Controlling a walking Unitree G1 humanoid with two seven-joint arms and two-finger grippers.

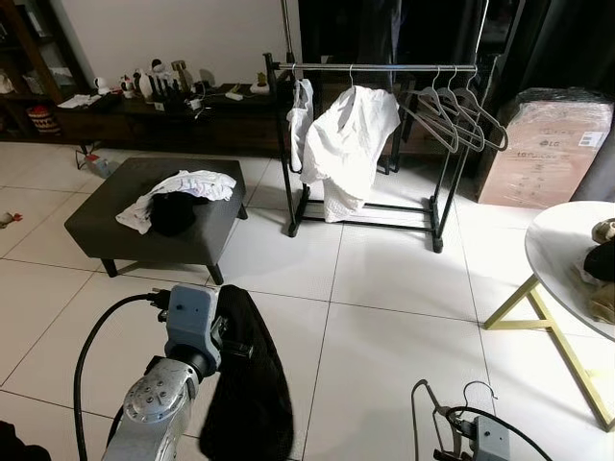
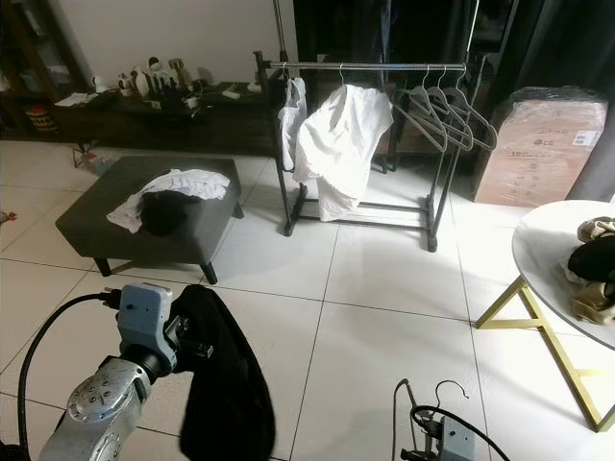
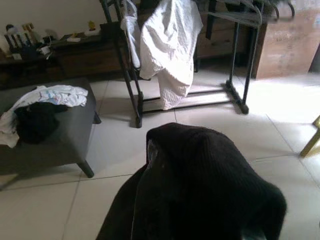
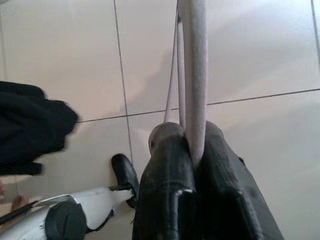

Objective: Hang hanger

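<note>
- Nearest, low on the robot's right: the right tool (image 4: 192, 150) has both black fingers pressed against a pale grey hanger (image 4: 194, 75), pinching its bar. In the head views the hanger's wire hook (image 1: 478, 390) pokes up just above the right wrist, so the task's thing is in hand, held low and close to the body, well apart from the rail.
- Left side, also near: the left arm (image 1: 159, 399) is bent up at the elbow, wrist housing raised, cable looping off to its left. A black garment (image 1: 245, 384) drapes over the left tool (image 3: 200, 175) and hangs toward the floor. The cloth covers the fingers; I cannot tell whether they are spread or pressed together.
- Step in hand, as I judge it: carry stage. Hanger gripped, garment held, neither yet at the rack.
- Next move likely calls for crossing the open white tile floor (image 1: 384, 288), then lifting the right arm high enough to drop the hook over the rail. The garment may need to go on the hanger first; uncertain.
- Mid distance, left: a dark footstool (image 1: 106, 216) with white and black clothes (image 1: 178, 197) heaped on it.
- Right edge: a round white desk (image 1: 553, 250) on yellow legs, clothes on it.
- Far: the clothes rack (image 1: 384, 67) with a white shirt (image 1: 351, 139) hanging and several empty hangers (image 1: 461, 110) bunched at the right end. Open rail shows between shirt and hangers.
</note>
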